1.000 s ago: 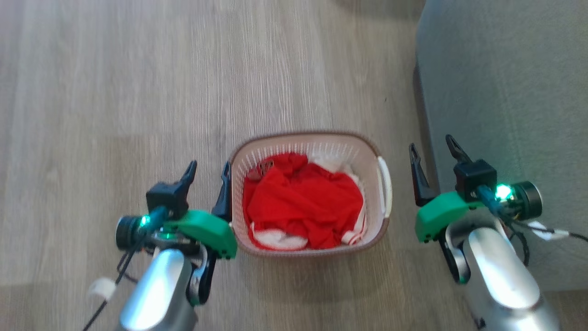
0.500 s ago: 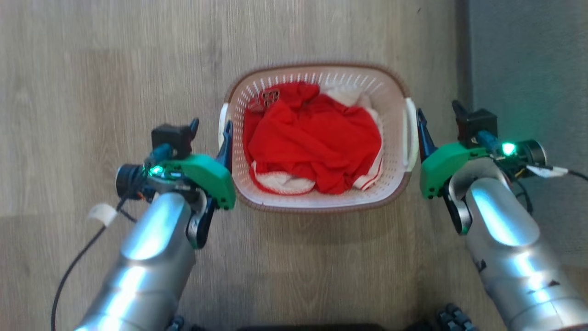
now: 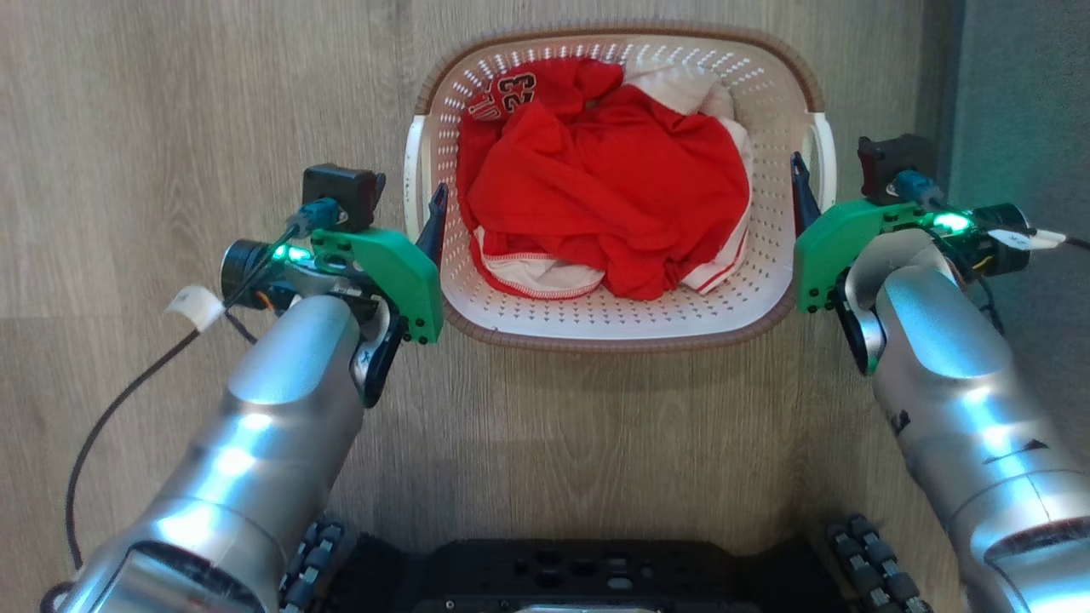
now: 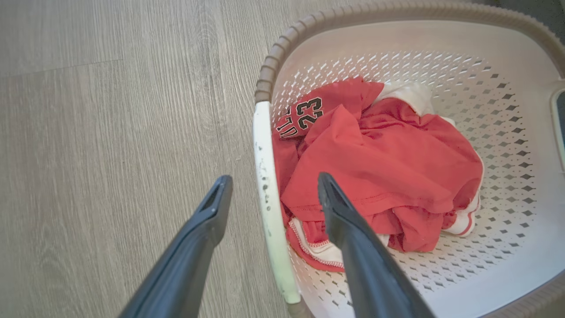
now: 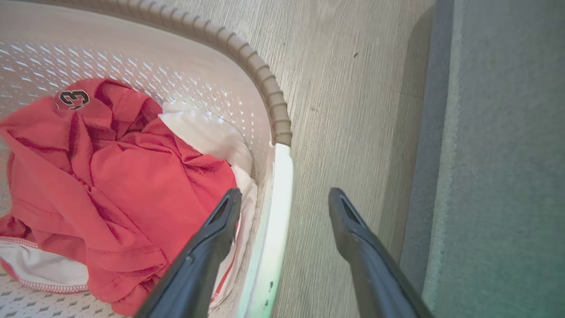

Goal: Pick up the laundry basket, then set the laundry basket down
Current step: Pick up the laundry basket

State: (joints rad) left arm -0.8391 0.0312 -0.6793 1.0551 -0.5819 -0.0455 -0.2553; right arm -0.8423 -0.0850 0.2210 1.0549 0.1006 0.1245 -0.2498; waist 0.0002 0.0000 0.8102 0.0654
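Note:
The laundry basket [image 3: 613, 340] stands on the wood floor between my arms: white perforated walls, brown woven-look rim, red and white clothes [image 3: 605, 187] inside. My left gripper [image 3: 407, 200] is open and straddles the basket's white left handle [image 3: 414, 170]. In the left wrist view one finger [image 4: 207, 221] is outside the handle [image 4: 265, 168] and the other is over the clothes. My right gripper [image 3: 830, 166] is open astride the right handle [image 3: 824, 162]. Its inner finger [image 5: 216, 229] is inside the basket and its outer finger over the floor, with the handle [image 5: 278, 212] between them.
A grey upholstered piece of furniture [image 3: 1022, 77] runs close along the basket's right side, just beyond my right wrist. My dark wheeled base [image 3: 596, 570] lies at the bottom edge. Wood floor [image 3: 170, 102] stretches to the left.
The head camera has dropped closer, so the basket looks larger and higher. Both grippers have come in from beside the basket and now straddle its side handles, still open.

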